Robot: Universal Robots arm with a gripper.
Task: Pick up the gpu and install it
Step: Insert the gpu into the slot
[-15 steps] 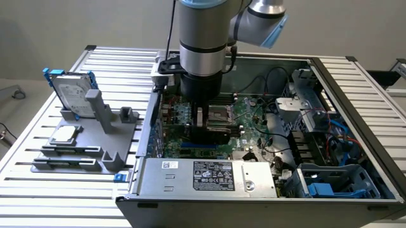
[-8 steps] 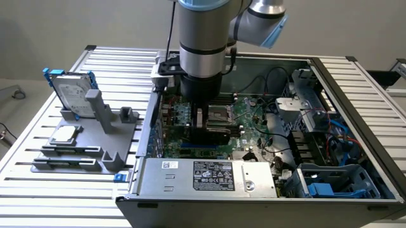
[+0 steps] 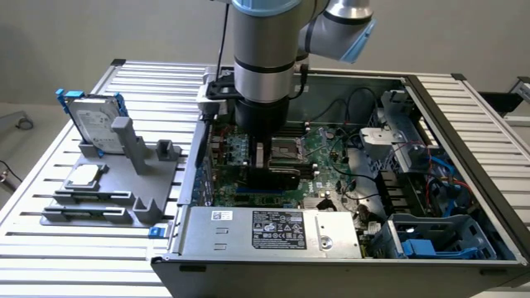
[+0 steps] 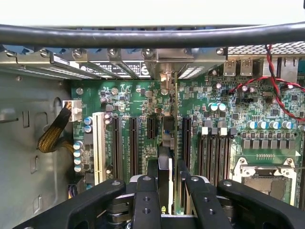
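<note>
The gpu (image 3: 270,179) is a thin black-faced card standing on edge inside the open computer case (image 3: 463,124), low over the green motherboard (image 3: 324,144). My gripper (image 3: 262,155) reaches straight down into the case and is shut on the card's upper edge. In the wrist view the gpu (image 4: 165,167) appears edge-on between my black fingers (image 4: 145,202), running toward the case's rear slot openings. Its silver bracket (image 4: 164,78) lies against that rear wall. The card sits over the black expansion slots (image 4: 186,138); whether it is seated in one I cannot tell.
A grey fixture (image 3: 112,189) at the exterior view's left holds a silver hard drive with blue rails (image 3: 89,119) and a small square silver chip (image 3: 85,176). In the case are a power supply (image 3: 273,230), a CPU socket (image 4: 267,179), red-black cables (image 4: 272,83) and a blue caddy (image 3: 435,239).
</note>
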